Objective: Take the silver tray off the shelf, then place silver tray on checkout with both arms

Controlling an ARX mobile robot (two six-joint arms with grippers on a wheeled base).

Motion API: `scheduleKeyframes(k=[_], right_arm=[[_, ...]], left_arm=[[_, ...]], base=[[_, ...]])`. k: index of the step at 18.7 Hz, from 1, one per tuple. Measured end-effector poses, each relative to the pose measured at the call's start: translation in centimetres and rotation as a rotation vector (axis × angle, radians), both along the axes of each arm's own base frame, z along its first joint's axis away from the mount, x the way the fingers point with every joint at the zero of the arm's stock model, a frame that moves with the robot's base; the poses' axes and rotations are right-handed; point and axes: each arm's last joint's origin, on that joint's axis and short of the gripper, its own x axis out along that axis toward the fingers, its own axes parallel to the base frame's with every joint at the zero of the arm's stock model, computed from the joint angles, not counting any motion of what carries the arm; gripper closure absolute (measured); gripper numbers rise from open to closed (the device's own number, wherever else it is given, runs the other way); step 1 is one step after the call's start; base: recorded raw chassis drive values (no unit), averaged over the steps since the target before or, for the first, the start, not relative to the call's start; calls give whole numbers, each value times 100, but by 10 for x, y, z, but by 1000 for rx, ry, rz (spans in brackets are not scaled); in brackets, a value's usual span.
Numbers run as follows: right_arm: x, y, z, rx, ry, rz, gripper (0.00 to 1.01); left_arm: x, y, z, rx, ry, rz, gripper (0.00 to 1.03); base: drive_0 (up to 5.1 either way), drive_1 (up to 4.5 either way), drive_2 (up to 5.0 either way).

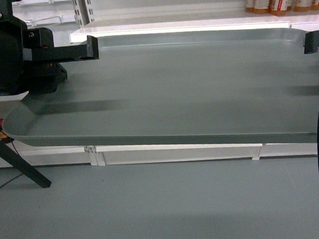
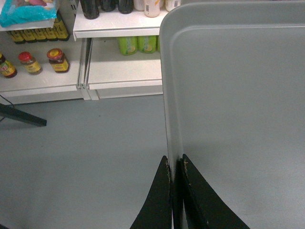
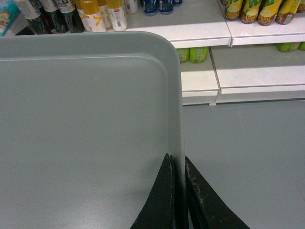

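Head view: silver tray [image 1: 174, 91] aloft before shelf [image 1: 181, 26] at 12 o'clock, left gripper [image 2: 174, 164] and right gripper [image 3: 177, 162] pinched on opposite rims. Next, probably: level carry to checkout, unseen.

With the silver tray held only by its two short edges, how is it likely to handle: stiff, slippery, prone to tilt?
The silver tray probably stays stiff: it spans between the left gripper and right gripper with no visible sag. Its smooth matte rim, pinched by thin fingers, may slip. Being wide and shallow, it would likely tilt if either arm lagged.
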Motion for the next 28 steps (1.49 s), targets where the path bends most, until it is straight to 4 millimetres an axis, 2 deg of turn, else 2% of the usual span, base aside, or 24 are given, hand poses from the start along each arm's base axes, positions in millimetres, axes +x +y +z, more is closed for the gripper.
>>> scheduleKeyframes(k=[28], right_arm=[[0,0,1,2,-7,1,98]], left_arm=[[0,0,0,-1,-1,0,100]], base=[[4,-411,419]])
